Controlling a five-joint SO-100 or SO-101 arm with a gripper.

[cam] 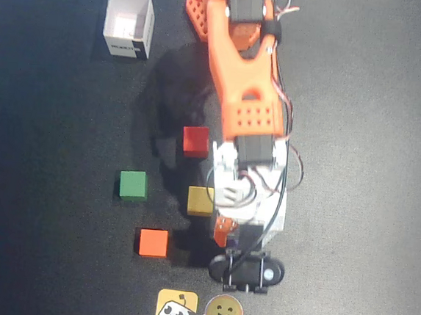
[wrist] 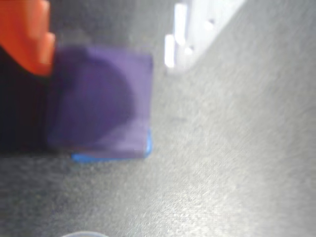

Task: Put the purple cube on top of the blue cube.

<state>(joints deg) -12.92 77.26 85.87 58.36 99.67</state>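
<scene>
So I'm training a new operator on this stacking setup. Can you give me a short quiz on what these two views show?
1. True or false: in the wrist view, the purple cube covers nearly all of the blue cube.
2. In the overhead view, which cube lies nearest the white box?
A. orange cube
B. red cube
C. yellow cube
3. Fill in: in the wrist view, the blue cube shows only as a thin strip along the purple cube's ___ edge.

Key: 1 true; 2 B; 3 bottom.
</scene>
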